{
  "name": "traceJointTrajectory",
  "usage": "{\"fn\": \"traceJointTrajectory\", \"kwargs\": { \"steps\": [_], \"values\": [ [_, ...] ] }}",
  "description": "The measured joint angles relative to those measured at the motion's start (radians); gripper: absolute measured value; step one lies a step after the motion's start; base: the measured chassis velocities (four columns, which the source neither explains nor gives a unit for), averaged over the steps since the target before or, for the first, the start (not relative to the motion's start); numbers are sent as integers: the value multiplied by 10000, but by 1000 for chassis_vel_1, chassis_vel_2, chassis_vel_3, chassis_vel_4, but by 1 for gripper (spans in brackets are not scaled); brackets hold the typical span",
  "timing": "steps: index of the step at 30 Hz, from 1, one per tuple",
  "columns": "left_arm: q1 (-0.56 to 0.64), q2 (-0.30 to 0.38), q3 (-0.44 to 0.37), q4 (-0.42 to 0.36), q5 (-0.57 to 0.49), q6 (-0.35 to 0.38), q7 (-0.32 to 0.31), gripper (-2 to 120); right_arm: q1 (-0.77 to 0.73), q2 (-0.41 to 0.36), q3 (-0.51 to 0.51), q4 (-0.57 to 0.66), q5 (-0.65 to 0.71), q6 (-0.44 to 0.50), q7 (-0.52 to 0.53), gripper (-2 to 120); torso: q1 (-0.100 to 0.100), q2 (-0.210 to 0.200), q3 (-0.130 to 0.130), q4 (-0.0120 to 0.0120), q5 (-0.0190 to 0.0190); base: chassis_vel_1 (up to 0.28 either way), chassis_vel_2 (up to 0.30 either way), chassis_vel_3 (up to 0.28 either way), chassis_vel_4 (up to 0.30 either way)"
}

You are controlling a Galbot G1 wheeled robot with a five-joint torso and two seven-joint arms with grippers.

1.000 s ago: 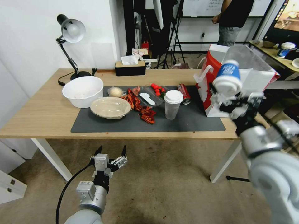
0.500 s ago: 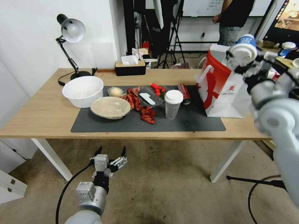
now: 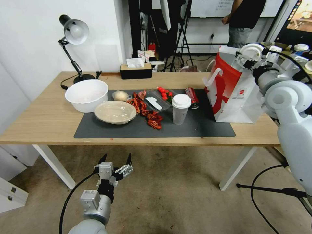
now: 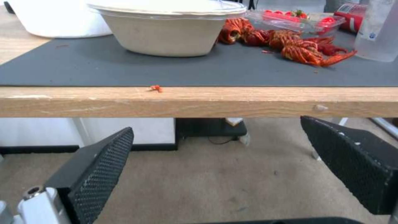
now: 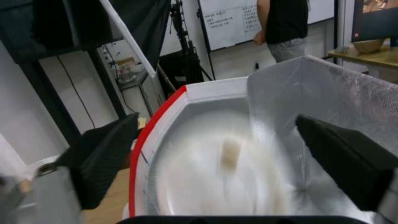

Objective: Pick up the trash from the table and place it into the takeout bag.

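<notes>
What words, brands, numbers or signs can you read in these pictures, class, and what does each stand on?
None can be read for certain.
takeout bag: small red logo, too small to read.
red soda can: white marking, blurred.
clear cup: small blue mark, unreadable.
whiteboard: handwritten lines, too small to read.

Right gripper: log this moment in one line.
right gripper over takeout bag mouth, blue-white paper cup at it | left gripper open, parked below table edge | clear cup on table
</notes>
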Motion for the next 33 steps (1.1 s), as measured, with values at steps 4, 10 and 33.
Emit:
{"fn": "traceJointTrajectory", "kwargs": {
  "steps": [4,10,33],
  "values": [
    [-9,4,1,6,-9,4,-9,100,4,4,-25,-1,-64,-1,0,100,0,1,0,0,0,0,0,0,0],
    [-21,6,5,17,-15,8,-12,100,7,2,-37,-1,-117,-1,-5,100,-1,0,0,0,0,0,0,0,0],
    [-25,-11,-25,-44,-50,10,29,100,-1506,-492,343,1570,-2156,1478,-1842,100,-1,0,-1,0,-1,0,0,0,0]
  ]
}}
